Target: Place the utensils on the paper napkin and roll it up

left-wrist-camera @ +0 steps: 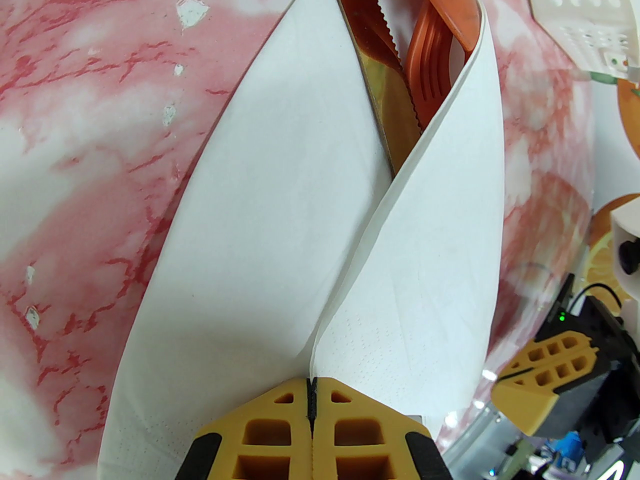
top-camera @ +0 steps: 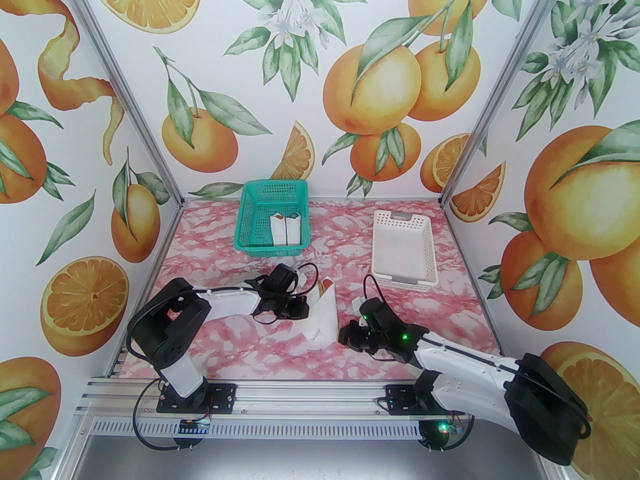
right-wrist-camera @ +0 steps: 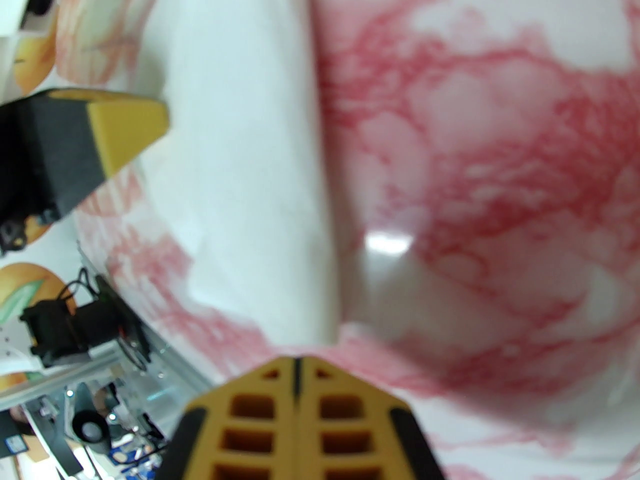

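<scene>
**Item 1: left gripper [left-wrist-camera: 311, 393].** The arm rises from the table's [top-camera: 240, 348] near-left edge. Its forearm is laid out rightward and its wrist sits low near the middle. The jaws are pressed together, apparently pinching the near edge of the upper flap, which runs straight into their seam.

**Item 2: paper napkin [left-wrist-camera: 280, 218].**
- **Place:** mid-table, nearer the near edge, between the two grippers. It is folded into a loose, half-raised cone with two flaps overlapping.
- **Handling:** likely very light, limp and easy to crease or tear.
- **Hold:** best taken by a flap edge or corner with a flat pinch, and rolled without tugging.

**Item 3: contents, seen at the cone's open far end.**
- **Left to right:** olive-brown serrated knife [left-wrist-camera: 372, 43], orange fork [left-wrist-camera: 430, 83], orange spoon [left-wrist-camera: 450, 3].
- **Handling:** probably stiff, light and smooth. They are liable to slide out of the open mouth if the bundle tips that way.

**Item 4: right gripper [right-wrist-camera: 297, 368].** The arm comes from the near-right edge, its forearm reaching left and low. The jaws are closed on nothing, poised over bare table just beside the napkin's right side, apart from it.
</scene>
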Tool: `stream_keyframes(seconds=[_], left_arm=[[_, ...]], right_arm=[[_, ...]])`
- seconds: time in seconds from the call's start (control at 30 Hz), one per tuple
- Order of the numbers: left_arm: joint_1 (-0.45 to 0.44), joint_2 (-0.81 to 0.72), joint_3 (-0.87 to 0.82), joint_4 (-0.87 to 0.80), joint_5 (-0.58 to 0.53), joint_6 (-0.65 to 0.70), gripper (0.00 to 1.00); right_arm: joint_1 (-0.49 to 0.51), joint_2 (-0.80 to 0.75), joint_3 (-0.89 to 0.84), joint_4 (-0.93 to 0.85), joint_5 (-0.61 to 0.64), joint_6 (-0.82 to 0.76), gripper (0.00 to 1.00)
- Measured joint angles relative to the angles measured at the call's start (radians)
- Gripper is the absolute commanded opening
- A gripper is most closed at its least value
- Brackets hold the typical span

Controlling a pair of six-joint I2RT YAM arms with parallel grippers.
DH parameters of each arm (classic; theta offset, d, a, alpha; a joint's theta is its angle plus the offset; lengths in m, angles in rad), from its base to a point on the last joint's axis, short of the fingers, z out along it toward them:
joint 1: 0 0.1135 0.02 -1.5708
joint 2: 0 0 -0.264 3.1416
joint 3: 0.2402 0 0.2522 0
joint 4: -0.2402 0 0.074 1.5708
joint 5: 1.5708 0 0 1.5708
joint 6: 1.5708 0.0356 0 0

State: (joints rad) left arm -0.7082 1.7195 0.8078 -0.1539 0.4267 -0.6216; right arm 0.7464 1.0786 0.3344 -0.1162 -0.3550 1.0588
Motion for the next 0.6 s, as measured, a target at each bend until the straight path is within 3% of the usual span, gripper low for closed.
stream_keyframes(seconds=[0.6], left_arm=[[0.0,0.0,0.0,0.0,0.0,0.0,0.02]], right_arm=[[0.039,0.151,0.013,0.068,0.008,0.03,0.0]])
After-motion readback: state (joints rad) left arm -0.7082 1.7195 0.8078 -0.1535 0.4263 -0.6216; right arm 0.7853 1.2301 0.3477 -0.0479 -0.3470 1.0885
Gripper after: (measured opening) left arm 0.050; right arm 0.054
